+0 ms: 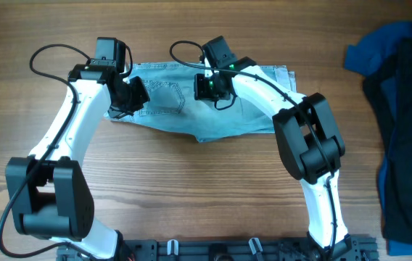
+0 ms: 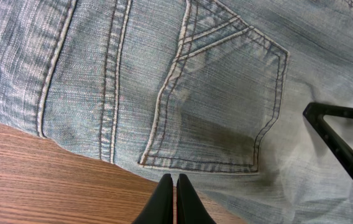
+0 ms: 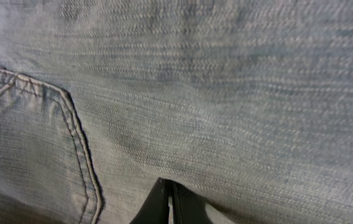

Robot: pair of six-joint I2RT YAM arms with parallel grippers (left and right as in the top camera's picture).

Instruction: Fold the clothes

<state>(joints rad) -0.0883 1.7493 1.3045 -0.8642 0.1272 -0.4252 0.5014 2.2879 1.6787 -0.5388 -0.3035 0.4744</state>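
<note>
Overhead, the denim shorts (image 1: 184, 119) lie spread on the desk (image 1: 191, 188) toward twelve o'clock. Left claw (image 2: 175, 182) and right claw (image 3: 167, 185) hang over them, each pressed together on nothing, likely poised to choose fold grips; heaped garments (image 1: 402, 109) sit at three o'clock.

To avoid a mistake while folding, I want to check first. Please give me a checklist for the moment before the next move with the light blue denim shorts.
1. Light blue denim shorts lie spread on the wooden table, pocket side up: ok.
2. Left gripper shut, nothing pinched: ok.
3. Right gripper shut above the denim; cloth pinched: cannot tell.
4. Royal-blue and black garment heap apart from the shorts: ok.
5. Fold finished: cannot tell.
</note>
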